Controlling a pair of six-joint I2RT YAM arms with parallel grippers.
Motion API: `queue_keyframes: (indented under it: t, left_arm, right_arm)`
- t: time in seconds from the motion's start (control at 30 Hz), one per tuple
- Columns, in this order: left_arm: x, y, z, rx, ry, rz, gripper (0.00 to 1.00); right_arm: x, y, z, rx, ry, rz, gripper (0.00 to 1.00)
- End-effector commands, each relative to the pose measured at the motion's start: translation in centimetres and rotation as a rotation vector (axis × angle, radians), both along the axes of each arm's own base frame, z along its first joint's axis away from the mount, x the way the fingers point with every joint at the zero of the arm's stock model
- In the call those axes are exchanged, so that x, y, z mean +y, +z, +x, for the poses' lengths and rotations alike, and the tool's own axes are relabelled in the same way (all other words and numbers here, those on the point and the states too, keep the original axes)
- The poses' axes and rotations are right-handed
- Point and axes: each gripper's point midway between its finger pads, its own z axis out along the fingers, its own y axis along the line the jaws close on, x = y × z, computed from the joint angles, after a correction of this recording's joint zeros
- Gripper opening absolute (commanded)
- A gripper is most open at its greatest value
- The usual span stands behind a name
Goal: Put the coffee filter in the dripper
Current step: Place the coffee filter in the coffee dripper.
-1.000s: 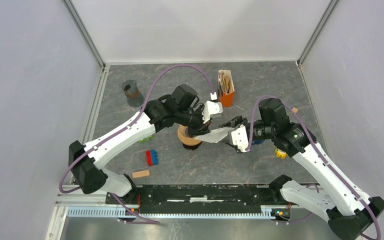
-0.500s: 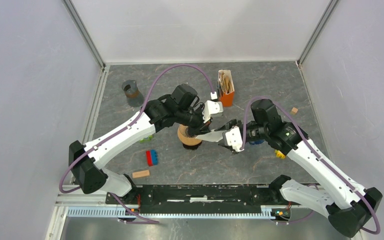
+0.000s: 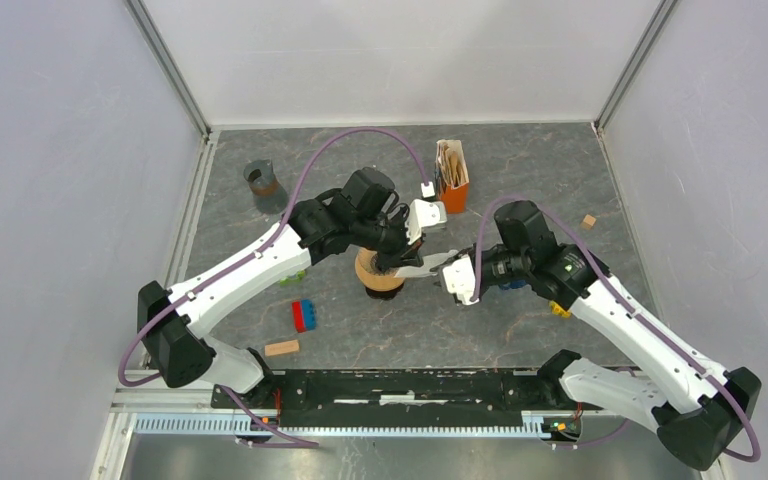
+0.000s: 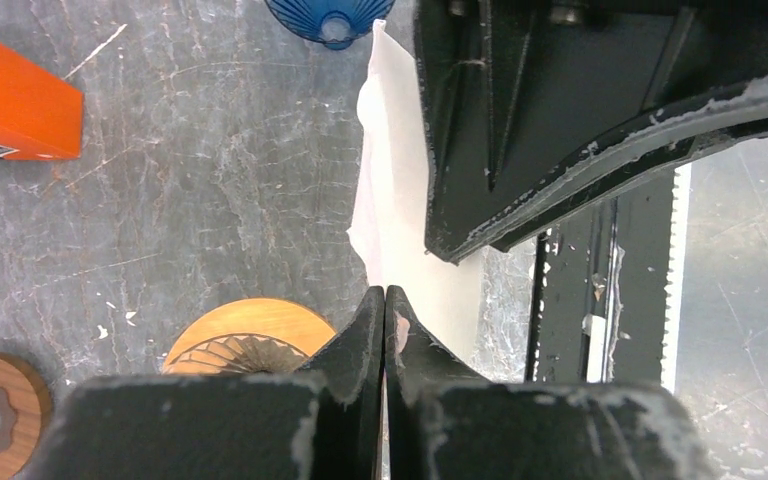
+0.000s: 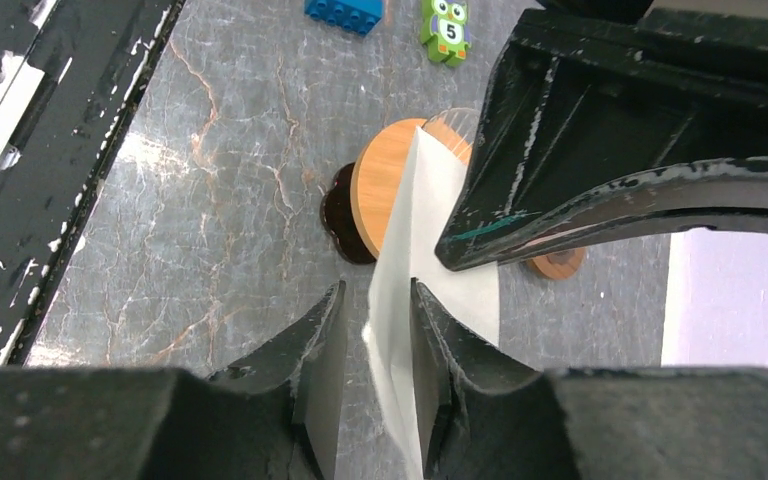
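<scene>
Filter (image 4: pixel 395 200) pinched in left gripper (image 4: pixel 385 300) near dripper (image 4: pixel 250 340), right gripper (image 5: pixel 375 297) facing, parted

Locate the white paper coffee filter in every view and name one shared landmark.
Top external: white paper coffee filter mid-picture.
Left wrist: filter upper centre, seen edge-on.
Right wrist: filter from centre down to the bottom edge.
Shared landmark: tan round dripper, close by it in all three.

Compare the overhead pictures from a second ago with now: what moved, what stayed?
The right arm swung left, bringing its jaws closer to the orange ribbed dripper; the white paper coffee filter shows shorter between the arms. The left arm and dripper stayed put.
</scene>
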Motion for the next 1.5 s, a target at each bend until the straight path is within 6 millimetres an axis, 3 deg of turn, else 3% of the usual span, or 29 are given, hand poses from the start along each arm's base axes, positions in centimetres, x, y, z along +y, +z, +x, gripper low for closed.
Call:
queue_keyframes:
  t: [0.0, 0.37, 0.87, 1.0, 1.23, 1.47]
  left_arm:
    - [-0.3, 1.3, 1.1, -0.041, 0.071, -0.038, 0.02]
    - [0.8, 1.5, 5.4, -0.180, 0.275, -0.016, 0.02]
    - [0.9, 2.3, 6.6, -0.193, 0.354, -0.056, 0.02]
    - [0.9, 2.1, 6.3, -0.203, 0.318, -0.056, 0.02]
    - [0.7, 2.1, 5.8, -0.207, 0.283, -0.063, 0.02]
    - [0.9, 3.4, 7.0, -0.289, 0.312, -0.056, 0.02]
  right_arm:
    - [-0.3, 0.4, 0.2, -0.057, -0.012, 0.000, 0.32]
    - [-1.5, -1.6, 0.7, -0.082, -0.073, -0.046, 0.19]
    - [-2.1, -2.8, 1.0, -0.075, -0.112, -0.050, 0.14]
    - [-2.6, -1.2, 1.9, -0.061, -0.184, 0.006, 0.25]
    - [-3.0, 3.1, 3.1, 0.005, -0.274, 0.152, 0.28]
    - [-5.0, 8.1, 7.8, 0.047, -0.568, 0.298, 0.38]
